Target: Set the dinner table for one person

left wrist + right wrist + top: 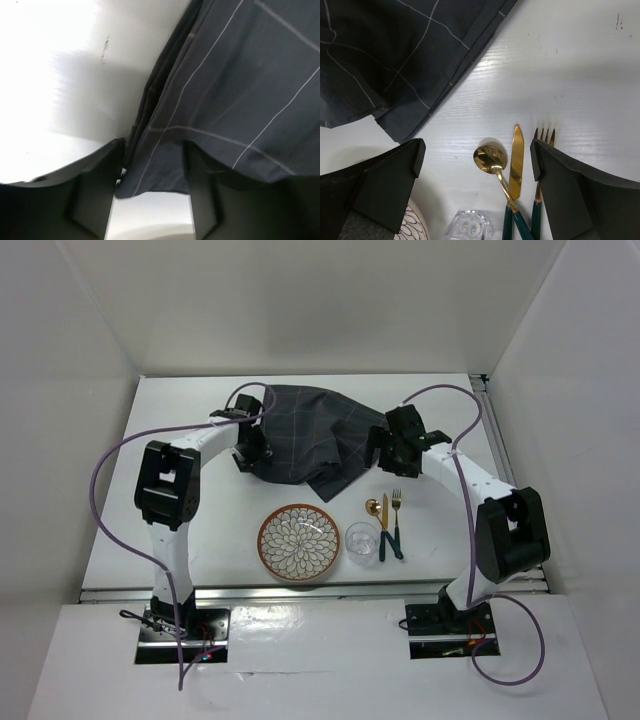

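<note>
The white dinner table (180, 420) holds a dark grey checked cloth (305, 435), crumpled at the middle back. In front stand a patterned plate with a brown rim (298, 542) and a clear glass (362, 542). To their right lie a gold spoon (373, 508), knife (383, 520) and fork (397, 508) with green handles. My left gripper (252, 458) is at the cloth's left edge. It is open, with the cloth's corner (165, 170) between its fingers (100, 200). My right gripper (383, 455) is open and empty, just off the cloth's right edge, above the spoon (491, 157) and knife (516, 160).
Silver rails run along the table's right edge (490, 430) and front edge (300, 590). White walls enclose the table on three sides. In the right wrist view the glass (467, 227) and the plate's rim (415, 225) sit at the bottom, and the fork (543, 137) beside the right finger.
</note>
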{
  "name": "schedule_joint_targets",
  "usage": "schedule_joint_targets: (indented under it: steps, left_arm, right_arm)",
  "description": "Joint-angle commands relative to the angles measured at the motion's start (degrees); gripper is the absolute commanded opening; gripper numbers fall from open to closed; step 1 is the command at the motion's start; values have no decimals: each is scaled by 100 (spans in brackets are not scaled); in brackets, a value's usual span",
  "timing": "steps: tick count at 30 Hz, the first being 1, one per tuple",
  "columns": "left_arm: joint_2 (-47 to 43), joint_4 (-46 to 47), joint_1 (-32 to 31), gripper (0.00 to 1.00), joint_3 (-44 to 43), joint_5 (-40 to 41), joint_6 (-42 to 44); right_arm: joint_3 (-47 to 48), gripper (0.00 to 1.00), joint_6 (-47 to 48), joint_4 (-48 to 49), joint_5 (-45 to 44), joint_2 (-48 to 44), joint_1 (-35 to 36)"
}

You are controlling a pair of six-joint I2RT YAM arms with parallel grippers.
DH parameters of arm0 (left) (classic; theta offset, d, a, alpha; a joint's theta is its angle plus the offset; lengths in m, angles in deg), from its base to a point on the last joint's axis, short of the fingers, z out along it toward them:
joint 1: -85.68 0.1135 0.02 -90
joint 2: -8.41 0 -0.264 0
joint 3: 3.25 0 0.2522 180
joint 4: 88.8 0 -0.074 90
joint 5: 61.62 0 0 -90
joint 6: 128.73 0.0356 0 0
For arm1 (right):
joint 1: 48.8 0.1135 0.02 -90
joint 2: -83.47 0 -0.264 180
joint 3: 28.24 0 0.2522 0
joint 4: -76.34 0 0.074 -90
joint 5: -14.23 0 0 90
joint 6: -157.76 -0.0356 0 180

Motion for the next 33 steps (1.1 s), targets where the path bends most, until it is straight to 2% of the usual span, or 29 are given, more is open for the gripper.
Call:
schedule_joint_targets:
  steps: [1, 3, 4, 7, 12, 17, 22, 25, 33]
  left_arm:
    - [457, -304, -120, 62, -61, 361, -87]
    - [457, -304, -120, 52, -61, 361, -87]
    - [457, -304, -120, 35, -61, 361, -87]
    - [352, -400, -120, 0, -218, 361, 97]
    - [-245, -752, -120, 0, -1149, 370, 729]
    - [-316, -1245, -59, 0, -2432, 28, 1099]
    - [-299, -1596, 125, 0, -3845, -561, 1283]
    - [-246, -1684, 179, 0, -4366, -702, 1284]
    - [-307, -1473, 530, 0, -4367, -1063, 1161]
  right_arm:
    - [196, 100, 24, 71, -122, -118, -28]
    - [196, 100, 24, 71, -122, -118, -28]
    - [196, 100, 76, 71, -122, -118, -28]
    - [196, 100, 243, 71, 114, -188, -28]
    - [-14, 100, 814, 457, 739, -241, 121]
    - [73, 100, 1438, 975, 1345, 56, 849]
    - [302, 100, 1580, 1152, 1276, 497, 1281]
    - [450, 100, 1580, 1310, 1109, 751, 1465]
    - [1004, 100, 1729, 1241, 538, 1727, 1940]
